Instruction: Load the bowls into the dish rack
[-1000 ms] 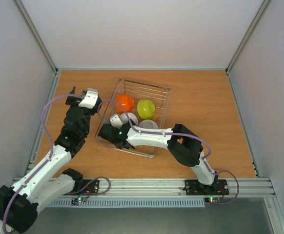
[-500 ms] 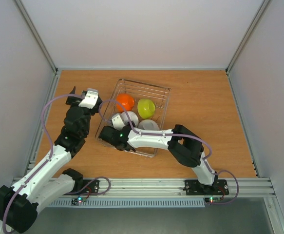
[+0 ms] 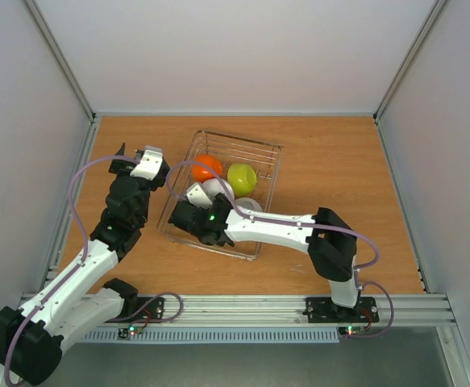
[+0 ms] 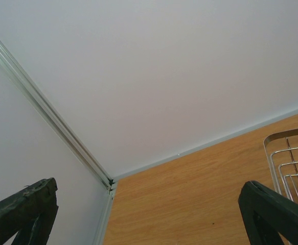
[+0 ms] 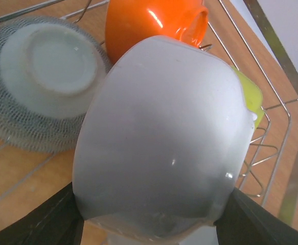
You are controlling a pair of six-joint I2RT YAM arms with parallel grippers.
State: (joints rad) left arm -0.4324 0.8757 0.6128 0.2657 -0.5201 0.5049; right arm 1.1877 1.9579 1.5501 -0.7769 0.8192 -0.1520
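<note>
The right tool (image 5: 150, 217) is pinching a pale white round bowl (image 5: 164, 132), one dark finger on each side of it, and holds it tipped on edge. In the overhead view this grip is inside the silver wire dish rack (image 3: 243, 139), towards its 8 o'clock corner. The rack stands at the middle of the orange-brown wooden desk (image 3: 339, 161).

Other bowls are already in the rack:
- A glossy orange bowl (image 5: 149, 25) lies at 11 o'clock.
- A lime green bowl (image 5: 249, 97) lies at 1 o'clock.
- A white bowl turned bottom-up (image 5: 49, 64) is just beside the held one.

The left tool (image 4: 149, 194) is spread wide with nothing between its fingers. It hangs over bare desk at 9 o'clock of the rack.

The step in hand looks like seating this last bowl. Next, the right arm should ease it down until it rests on the wires or leans on a neighbour. Then it should spread its fingers and lift straight out without snagging the rods or nudging the orange bowl.
</note>
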